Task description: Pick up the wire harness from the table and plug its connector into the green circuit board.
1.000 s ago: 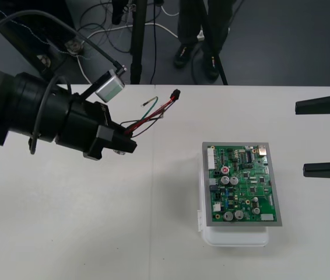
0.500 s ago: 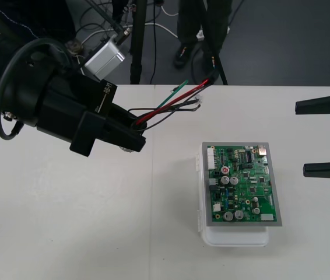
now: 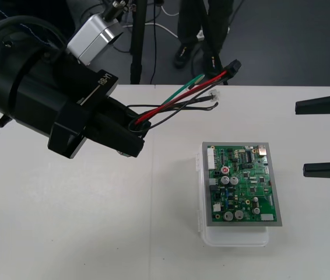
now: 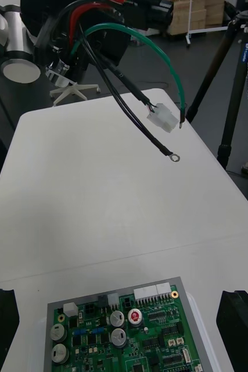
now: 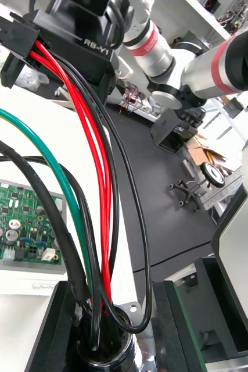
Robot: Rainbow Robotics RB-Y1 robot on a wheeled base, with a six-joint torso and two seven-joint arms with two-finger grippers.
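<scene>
Left claw (image 3: 131, 139) is clenched on the wire harness (image 3: 174, 102), reaching in from the left side of the worktop (image 3: 66, 233) and standing up off its surface. From the left wrist view, note that the two black fingers (image 5: 63, 331) stand close in on either side of the round metal socket (image 5: 109, 346), and all the wires rise out of that socket. You have the harness held clear of the worktop, its wires fanning out from the claw toward the far right. Red wires (image 3: 197, 86) and a couple of black ones run to the black plug (image 3: 232, 66), which hangs over the worktop's far edge against the dark floor. Green wire (image 4: 173, 70) arcs out to a bare end. A thicker black lead ends in a small white connector (image 4: 162, 121), and a thin black one ends in a ring terminal (image 4: 173, 157). Green circuit board (image 3: 244, 185) sits flat on its white base (image 3: 235, 238), right of centre on the worktop, well apart from the plug and nearer the robot than the harness. Right claw (image 3: 328, 137) waits at the right edge, spread wide and gripping nothing. In its wrist view, the board lies between its two fingers.
</scene>
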